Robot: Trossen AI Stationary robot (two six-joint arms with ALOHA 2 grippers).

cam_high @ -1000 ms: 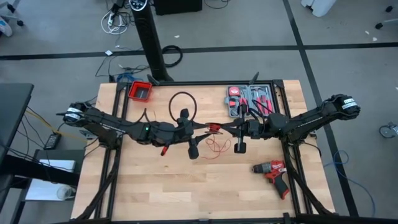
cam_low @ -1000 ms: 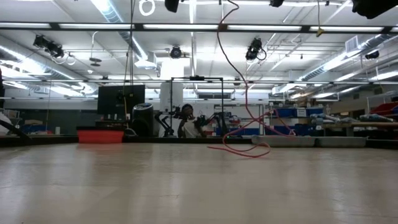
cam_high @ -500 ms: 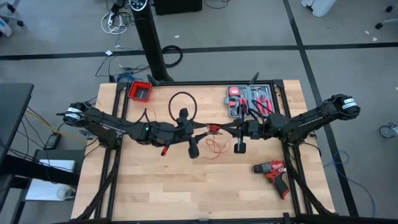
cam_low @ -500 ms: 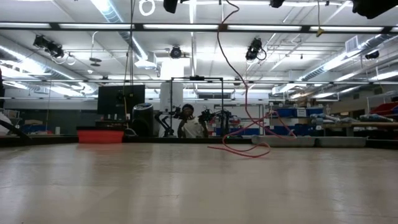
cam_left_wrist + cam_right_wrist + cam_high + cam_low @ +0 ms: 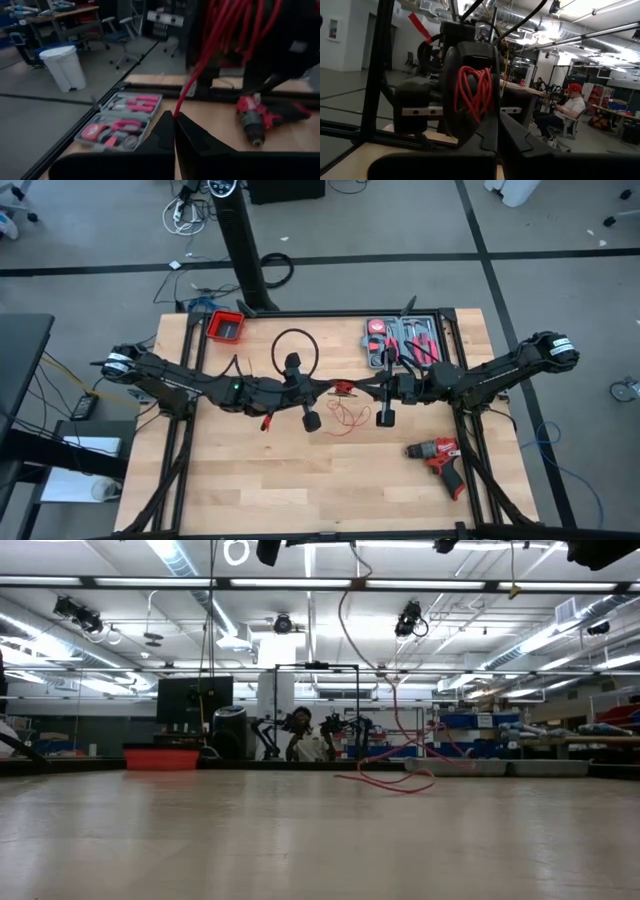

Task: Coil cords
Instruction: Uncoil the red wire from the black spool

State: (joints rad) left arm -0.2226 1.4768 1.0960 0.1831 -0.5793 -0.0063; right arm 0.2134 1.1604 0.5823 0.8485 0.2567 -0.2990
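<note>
My left gripper point(image 5: 331, 387) and right gripper point(image 5: 358, 388) meet mid-table, tip to tip, both pinched shut on the red cord point(image 5: 343, 388) bundled between them. The loose tail point(image 5: 347, 416) hangs down onto the table point(image 5: 250, 480), slightly nearer my right arm.

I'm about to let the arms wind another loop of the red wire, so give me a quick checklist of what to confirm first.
1. Left tool shut on the red wire: ok, fingers meet on the strand.
2. Right tool shut on the wound bundle: ok.
3. Both tools raised above the table, meeting at mid-table: ok.
4. Loose wire hangs to the table without knots: cannot tell, loops lie tangled below.
5. Drill clear of the loose wire: ok.
6. Tool kit clear of the loose wire: ok.
</note>
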